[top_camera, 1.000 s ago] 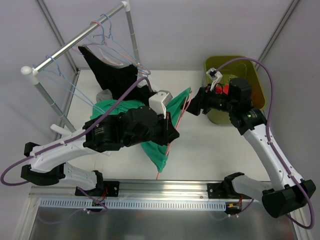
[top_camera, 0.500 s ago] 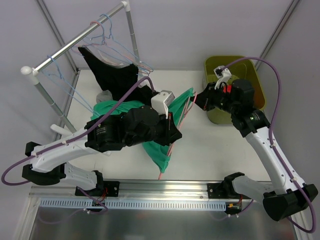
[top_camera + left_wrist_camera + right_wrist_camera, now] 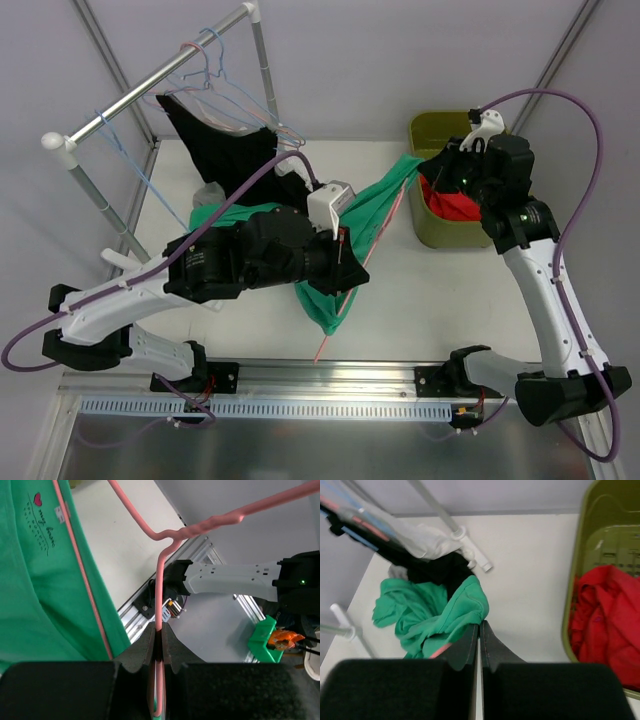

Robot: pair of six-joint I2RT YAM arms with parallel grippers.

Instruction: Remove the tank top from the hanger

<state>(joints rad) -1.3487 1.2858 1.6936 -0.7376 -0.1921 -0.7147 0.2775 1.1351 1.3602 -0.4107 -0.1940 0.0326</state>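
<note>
The green knit tank top (image 3: 385, 195) is now stretched taut from the thin pink hanger (image 3: 159, 580) toward the olive plastic bin (image 3: 430, 228); 1 second ago it hung slack. The right gripper (image 3: 479, 630) has clamped a fold of it. The left gripper (image 3: 159, 636) pinches the hanger above the white table (image 3: 430, 300).

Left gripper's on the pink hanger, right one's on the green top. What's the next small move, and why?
Probably draw the right gripper a little toward the olive plastic bin. It is shut on the green tank top, while the left gripper clamps the thin pink hanger, one arm lying against the fabric.
</note>
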